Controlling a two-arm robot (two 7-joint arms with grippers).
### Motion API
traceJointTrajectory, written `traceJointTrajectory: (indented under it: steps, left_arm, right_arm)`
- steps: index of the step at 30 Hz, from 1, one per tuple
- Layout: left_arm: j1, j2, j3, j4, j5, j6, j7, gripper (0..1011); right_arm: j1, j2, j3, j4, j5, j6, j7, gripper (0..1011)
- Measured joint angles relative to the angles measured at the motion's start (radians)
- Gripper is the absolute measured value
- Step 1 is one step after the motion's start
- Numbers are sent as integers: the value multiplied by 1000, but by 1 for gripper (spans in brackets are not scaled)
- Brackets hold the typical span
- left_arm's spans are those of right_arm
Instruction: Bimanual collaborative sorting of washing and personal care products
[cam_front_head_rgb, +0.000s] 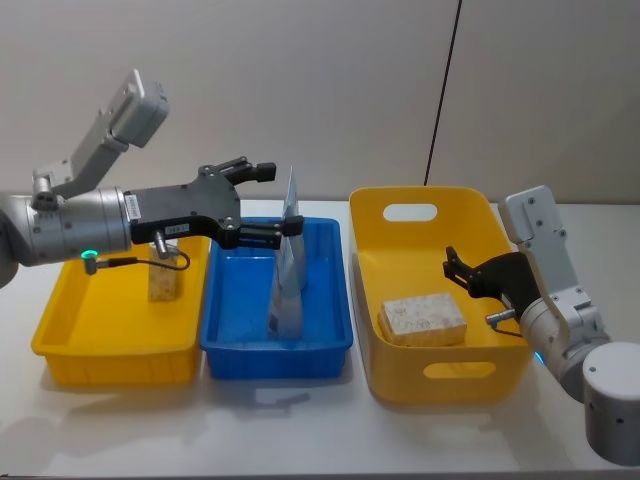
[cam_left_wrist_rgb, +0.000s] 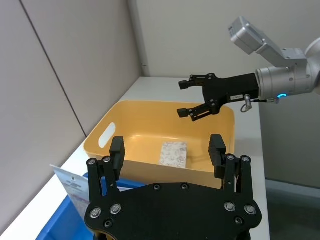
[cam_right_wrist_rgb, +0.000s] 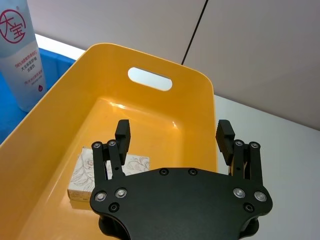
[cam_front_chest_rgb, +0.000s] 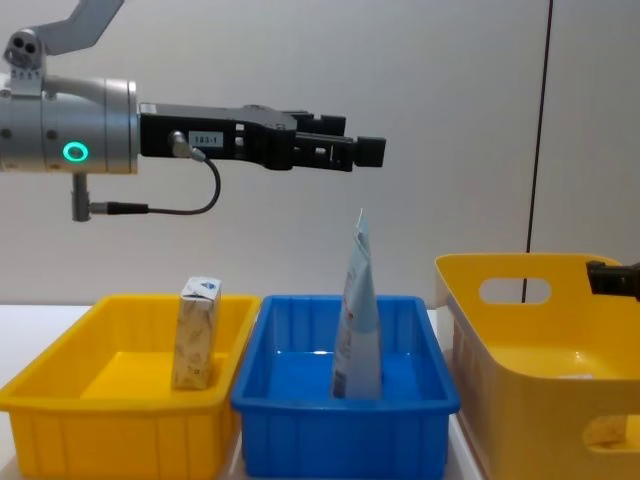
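Squeeze tube (cam_front_head_rgb: 288, 275): stood upright in the blue bin (cam_front_head_rgb: 235, 300), crimped end up.
Floral box (cam_front_head_rgb: 423, 318): lay flat in the deep yellow bin (cam_front_head_rgb: 460, 230).
Speckled carton (cam_front_head_rgb: 165, 282): stood in the shallow yellow tray (cam_front_head_rgb: 100, 320).
My left gripper (cam_front_head_rgb: 275, 203): fingers apart, empty, above the tube's top.
My right gripper (cam_front_head_rgb: 452, 267): fingers apart, empty, over the deep bin.

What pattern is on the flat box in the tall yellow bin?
Grey-white floral print on the flat box, clearest in right wrist view.

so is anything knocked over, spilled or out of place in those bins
Nothing stands out: the squeeze tube stands on end in the blue bin, the carton upright, the floral box lying flat. Left pincer and right pincer hang open, empty.
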Motion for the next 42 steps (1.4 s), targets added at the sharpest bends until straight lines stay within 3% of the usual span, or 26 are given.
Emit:
traceJointTrajectory:
  steps: [14, 25, 32, 42]
  left_arm:
    - [56, 34, -19, -71, -16, 38, 89, 1001]
    - [73, 45, -23, -93, -21, 49, 115, 1002]
    - [78, 48, -25, -100, -22, 52, 124, 1001]
    - [83, 51, -26, -106, -23, 55, 130, 1001]
  right_arm:
    - [0, 0, 0, 0, 0, 0, 0, 1004]
    - [2, -12, 0, -12, 2, 9, 5, 1004]
    - [4, -13, -5, -45, 16, 21, 37, 1004]
    - [12, 1, -12, -119, 60, 59, 134, 1004]
